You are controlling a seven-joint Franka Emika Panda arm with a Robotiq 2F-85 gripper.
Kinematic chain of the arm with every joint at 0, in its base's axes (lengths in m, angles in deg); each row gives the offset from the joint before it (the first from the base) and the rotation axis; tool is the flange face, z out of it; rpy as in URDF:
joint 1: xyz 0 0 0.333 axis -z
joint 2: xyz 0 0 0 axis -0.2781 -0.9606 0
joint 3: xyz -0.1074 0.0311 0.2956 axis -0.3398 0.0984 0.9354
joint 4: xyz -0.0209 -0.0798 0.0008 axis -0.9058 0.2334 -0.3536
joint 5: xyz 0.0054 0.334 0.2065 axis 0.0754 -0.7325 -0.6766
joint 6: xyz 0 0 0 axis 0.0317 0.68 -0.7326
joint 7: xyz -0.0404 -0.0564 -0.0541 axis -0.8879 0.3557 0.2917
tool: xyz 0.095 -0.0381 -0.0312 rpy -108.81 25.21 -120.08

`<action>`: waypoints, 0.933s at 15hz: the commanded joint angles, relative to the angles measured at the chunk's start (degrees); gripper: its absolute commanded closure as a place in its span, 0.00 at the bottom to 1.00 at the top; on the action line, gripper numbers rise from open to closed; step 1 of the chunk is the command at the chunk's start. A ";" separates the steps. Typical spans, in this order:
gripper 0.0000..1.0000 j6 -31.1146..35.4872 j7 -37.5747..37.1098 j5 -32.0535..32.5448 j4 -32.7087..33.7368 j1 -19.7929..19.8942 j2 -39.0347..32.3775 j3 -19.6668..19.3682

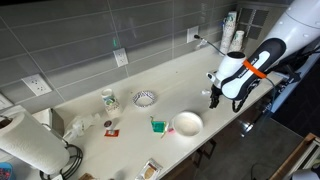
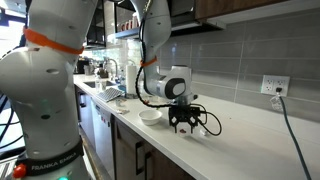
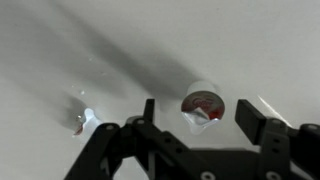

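In the wrist view my gripper (image 3: 200, 120) is open, with its two black fingers on either side of a small white cup (image 3: 205, 102). The cup stands upright on the white counter, has a red printed lid. It sits between the fingertips; I see no contact. In both exterior views the gripper (image 1: 213, 98) (image 2: 185, 126) hangs low over the counter, to the right of a white bowl (image 1: 187, 123) (image 2: 150, 116). The small cup is visible just below the gripper in the second exterior view.
A small crumpled scrap (image 3: 80, 122) lies left of the gripper. On the counter stand a green packet (image 1: 157, 125), a patterned bowl (image 1: 145, 97), a stack of paper cups (image 1: 109, 99) and a paper towel roll (image 1: 30, 145). The counter's front edge (image 1: 230, 128) is close by. A cable (image 2: 290, 120) hangs from a wall outlet.
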 commanded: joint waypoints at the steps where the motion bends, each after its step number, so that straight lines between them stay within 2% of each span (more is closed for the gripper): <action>1: 0.35 -0.50 -1.92 2.23 -0.47 0.59 0.52 -0.19; 3: 0.32 -0.51 -1.93 2.29 -0.52 0.71 0.59 -0.35; 4: 0.37 -0.47 -1.96 2.30 -0.55 0.78 0.62 -0.39; 6: 0.36 -0.43 -1.95 2.30 -0.54 0.95 0.61 -0.42; 9: 0.44 -0.43 -1.89 2.22 -0.53 1.24 0.53 -0.31; 10: 0.50 -0.40 -1.86 2.18 -0.53 1.33 0.49 -0.25; 11: 0.48 -0.41 -1.84 2.15 -0.50 1.40 0.46 -0.19; 12: 0.52 -0.42 -1.83 2.13 -0.49 1.44 0.45 -0.16; 14: 0.52 -0.41 -1.79 2.08 -0.49 1.53 0.45 -0.09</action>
